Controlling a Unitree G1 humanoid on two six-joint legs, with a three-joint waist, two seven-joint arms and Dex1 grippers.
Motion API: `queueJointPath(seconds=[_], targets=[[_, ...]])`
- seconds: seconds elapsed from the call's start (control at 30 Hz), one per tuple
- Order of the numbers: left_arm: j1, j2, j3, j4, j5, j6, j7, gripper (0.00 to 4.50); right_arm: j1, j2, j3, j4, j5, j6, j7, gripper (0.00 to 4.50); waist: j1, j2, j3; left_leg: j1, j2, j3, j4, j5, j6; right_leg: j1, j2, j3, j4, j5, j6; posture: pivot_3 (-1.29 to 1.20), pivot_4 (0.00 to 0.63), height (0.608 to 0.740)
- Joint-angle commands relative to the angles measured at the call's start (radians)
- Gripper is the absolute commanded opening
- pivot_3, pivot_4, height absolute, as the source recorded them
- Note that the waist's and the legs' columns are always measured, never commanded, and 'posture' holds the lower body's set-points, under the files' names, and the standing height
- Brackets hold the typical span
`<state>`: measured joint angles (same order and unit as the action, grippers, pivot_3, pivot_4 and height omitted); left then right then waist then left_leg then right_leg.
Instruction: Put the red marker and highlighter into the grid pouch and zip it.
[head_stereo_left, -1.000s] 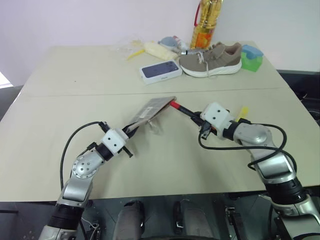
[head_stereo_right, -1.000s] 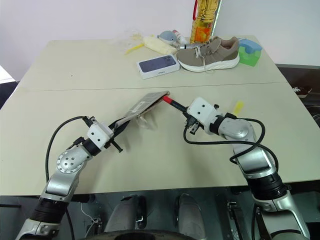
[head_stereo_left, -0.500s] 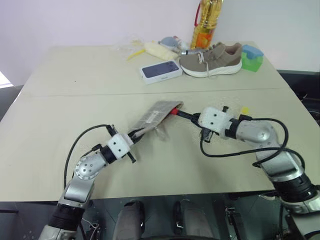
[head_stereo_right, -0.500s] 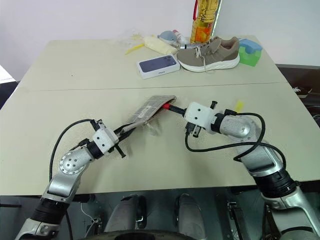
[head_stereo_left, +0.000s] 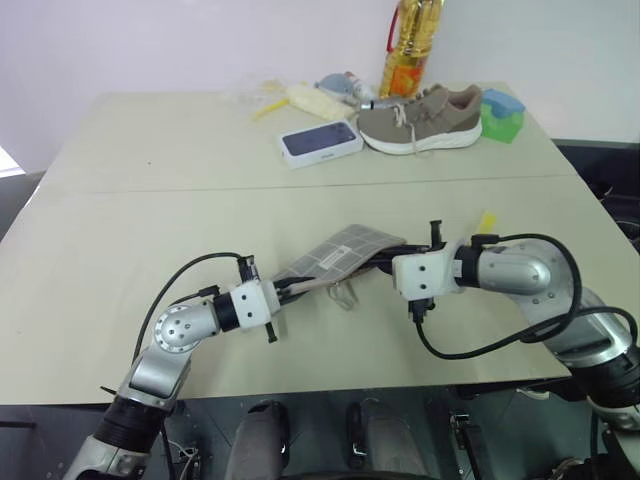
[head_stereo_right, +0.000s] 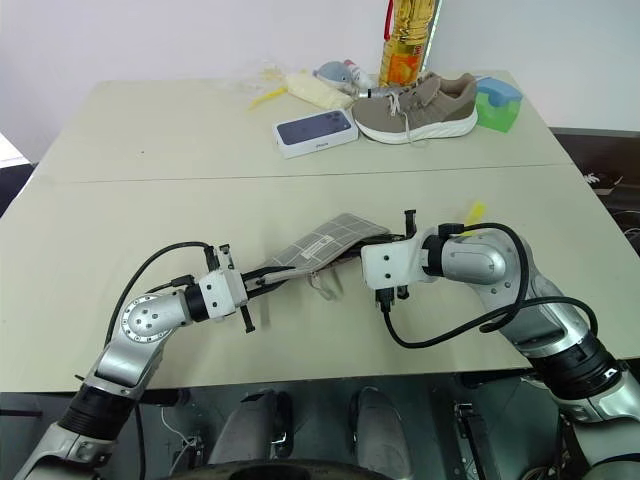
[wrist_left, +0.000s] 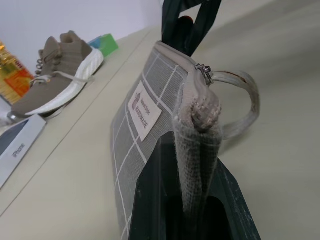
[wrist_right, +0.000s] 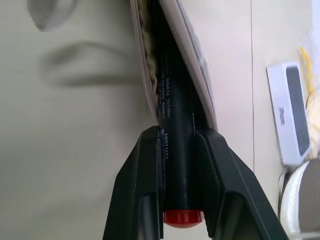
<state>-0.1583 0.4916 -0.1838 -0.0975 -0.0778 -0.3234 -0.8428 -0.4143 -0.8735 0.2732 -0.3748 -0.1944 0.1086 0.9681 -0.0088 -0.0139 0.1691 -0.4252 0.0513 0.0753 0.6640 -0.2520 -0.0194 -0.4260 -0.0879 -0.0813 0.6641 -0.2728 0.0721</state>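
Observation:
My left gripper (head_stereo_left: 288, 291) is shut on one end of the grid pouch (head_stereo_left: 346, 250), a grey fabric pouch with white lines and a small label (wrist_left: 145, 111), held just above the table. Its loop pull (wrist_left: 243, 107) hangs loose at the open end. My right gripper (wrist_right: 178, 135) is shut on the red marker (wrist_right: 176, 165). The marker's black barrel runs into the pouch's open mouth and its red end shows between the fingers. The yellow highlighter (head_stereo_right: 474, 211) lies on the table behind my right arm, partly hidden.
At the table's far side lie a blue-and-white phone box (head_stereo_left: 320, 142), a brown shoe (head_stereo_left: 420, 118), a yellow bottle (head_stereo_left: 412, 45), a green and blue box (head_stereo_left: 502, 115) and pale clutter (head_stereo_left: 300, 97). A seam (head_stereo_left: 150, 188) crosses the table.
The pouch has come down from a raised tilt to lie flatter and nearer. My right gripper rolled and drew in, and the marker's red tip has gone inside the pouch mouth.

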Motion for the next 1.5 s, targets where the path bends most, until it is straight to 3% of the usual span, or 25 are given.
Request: queueJointPath(seconds=[0.03, 0.23, 0.43, 0.57, 0.6, 0.63, 0.8, 1.03, 1.17, 1.3, 1.33, 1.5], targets=[[-0.014, 0.004, -0.004, -0.016, -0.027, -0.027, -0.018, 0.0, -0.011, 0.018, -0.006, -0.039, 0.007, 0.011, 0.011, 0.89, 0.0, 0.0, 0.0, 0.0, 0.0, 0.0, 0.0, 0.0, 0.0, 0.0, 0.0, 0.0, 0.0, 0.0, 0.0, 0.0, 0.15, 0.724], [-0.002, 0.004, 0.012, -0.007, -0.016, -0.026, -0.008, 0.0, -0.014, 0.047, -0.083, -0.058, 0.054, 0.132, -0.002, 3.9, 0.001, 0.0, 0.0, 0.0, 0.0, 0.0, 0.0, 0.0, 0.0, 0.0, 0.0, 0.0, 0.0, 0.0, 0.0, 0.0, 0.15, 0.724], [0.008, -0.007, 0.025, 0.016, 0.012, -0.022, 0.05, 0.0, 0.015, 0.13, -0.281, -0.056, 0.228, 0.452, -0.066, 3.9, 0.002, 0.0, 0.0, 0.0, 0.0, 0.0, 0.0, 0.0, 0.0, 0.001, 0.0, 0.0, 0.0, 0.0, 0.0, 0.0, 0.15, 0.724], [0.004, -0.031, 0.036, 0.053, 0.052, -0.022, 0.128, 0.0, 0.016, 0.236, -0.44, 0.123, 0.239, 0.673, -0.271, 3.9, 0.006, -0.001, 0.0, 0.001, 0.0, 0.0, 0.001, 0.0, 0.0, 0.002, 0.0, 0.0, 0.0, 0.0, 0.0, 0.0, 0.15, 0.724], [0.002, -0.039, 0.036, 0.059, 0.058, -0.022, 0.144, 0.0, 0.01, 0.261, -0.477, 0.166, 0.236, 0.742, -0.325, 4.46, 0.009, -0.001, -0.001, 0.001, 0.0, 0.0, 0.001, 0.0, 0.0, 0.002, 0.0, 0.0, 0.0, 0.0, 0.0, 0.0, 0.15, 0.724], [0.0, -0.047, 0.036, 0.064, 0.062, -0.022, 0.157, 0.0, 0.004, 0.285, -0.509, 0.2, 0.229, 0.792, -0.38, 4.48, 0.013, -0.001, -0.001, 0.001, 0.0, 0.0, 0.001, 0.0, 0.0, 0.002, 0.0, 0.0, 0.0, 0.0, 0.0, 0.0, 0.15, 0.724], [-0.015, -0.082, 0.022, 0.074, 0.084, -0.015, 0.21, 0.0, -0.048, 0.401, -0.626, 0.284, 0.217, 0.892, -0.619, 4.48, 0.014, 0.002, -0.001, 0.001, 0.0, 0.001, 0.001, 0.0, 0.0, 0.001, 0.0, 0.0, 0.001, 0.0, 0.0, 0.0, 0.15, 0.724], [-0.028, -0.102, 0.009, 0.078, 0.096, -0.009, 0.228, 0.0, -0.052, 0.462, -0.651, 0.337, 0.247, 0.926, -0.722, 4.48, 0.018, 0.002, -0.001, 0.001, 0.0, 0.001, 0.001, 0.0, 0.0, 0.001, 0.0, 0.0, 0.001, 0.0, 0.0, 0.0, 0.15, 0.724], [-0.032, -0.103, 0.015, 0.081, 0.093, -0.007, 0.23, 0.0, -0.055, 0.474, -0.658, 0.33, 0.273, 0.937, -0.746, 3.27, 0.018, 0.002, -0.001, 0.001, 0.0, 0.0, 0.001, 0.0, 0.0, 0.001, 0.0, 0.0, 0.001, 0.0, 0.0, 0.0, 0.15, 0.724], [-0.036, -0.102, 0.025, 0.083, 0.084, -0.001, 0.232, 0.0, -0.058, 0.472, -0.649, 0.322, 0.29, 0.935, -0.767, 1.13, 0.018, 0.002, -0.001, 0.001, 0.0, 0.0, 0.001, 0.0, 0.0, 0.001, 0.0, 0.0, 0.001, 0.0, 0.0, 0.0, 0.15, 0.724], [-0.036, -0.102, 0.027, 0.083, 0.081, 0.001, 0.232, 0.0, -0.055, 0.461, -0.631, 0.317, 0.288, 0.922, -0.76, 0.85, 0.019, 0.002, -0.001, 0.001, 0.0, 0.0, 0.001, 0.0, 0.0, 0.001, 0.0, 0.0, 0.001, 0.0, 0.0, 0.0, 0.15, 0.724], [-0.043, -0.109, 0.047, 0.079, 0.052, 0.021, 0.236, 0.0, 0.013, 0.305, -0.41, 0.213, 0.218, 0.684, -0.62, 0.88, 0.017, 0.003, -0.001, 0.0, 0.0, 0.0, 0.0, 0.0, 0.0, 0.001, 0.0, 0.0, 0.0, 0.0, 0.0, 0.0, 0.15, 0.724]])
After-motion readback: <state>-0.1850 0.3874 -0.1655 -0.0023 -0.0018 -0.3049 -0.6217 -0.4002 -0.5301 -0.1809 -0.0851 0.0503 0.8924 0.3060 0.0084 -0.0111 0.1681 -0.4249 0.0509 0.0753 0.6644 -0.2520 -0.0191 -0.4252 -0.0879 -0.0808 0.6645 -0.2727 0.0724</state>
